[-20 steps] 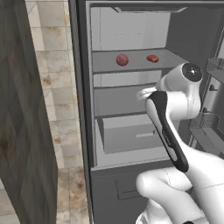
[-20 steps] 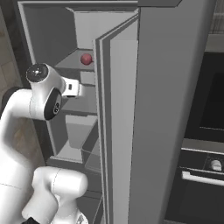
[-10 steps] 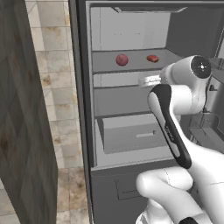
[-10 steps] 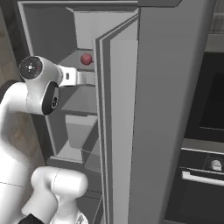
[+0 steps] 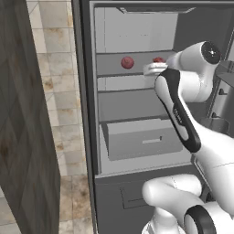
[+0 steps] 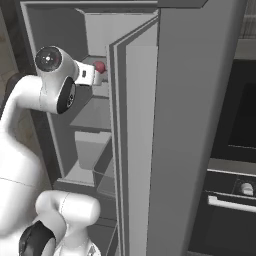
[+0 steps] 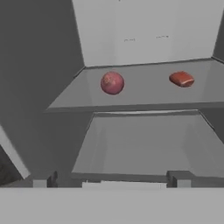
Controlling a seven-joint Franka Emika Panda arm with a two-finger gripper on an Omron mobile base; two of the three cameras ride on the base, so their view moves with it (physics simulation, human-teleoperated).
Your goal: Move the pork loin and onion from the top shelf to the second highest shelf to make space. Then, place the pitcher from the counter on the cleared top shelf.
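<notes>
The fingers (image 7: 111, 178) stand spread wide and hold nothing; in the hand view their two small tips (image 7: 44, 179) rise far apart at the bottom, with open air between them. Ahead of the fingers and above their level lies the top shelf (image 7: 144, 89), a flat grey board with a tall white back wall behind it. On it sits the onion (image 7: 112, 82), a round dark red ball, ahead of the fingers and midway between the two tips. The pork loin (image 7: 182, 78), a flatter red-pink lump, rests on the same board, ahead of the right tip and well apart from the onion. Neither piece touches the fingers. Directly beyond the tips, closer and lower than the top board, stretches the second highest shelf (image 7: 148, 144), its grey surface bare.

In the left base view the onion (image 5: 127, 62) shows on the top shelf (image 5: 114, 68) left of the hand, and the pork loin (image 5: 158, 60) peeks out just above the wrist. In the right base view the onion (image 6: 100, 66) sits just beyond the hand, past the edge of the open fridge door (image 6: 135, 140).
</notes>
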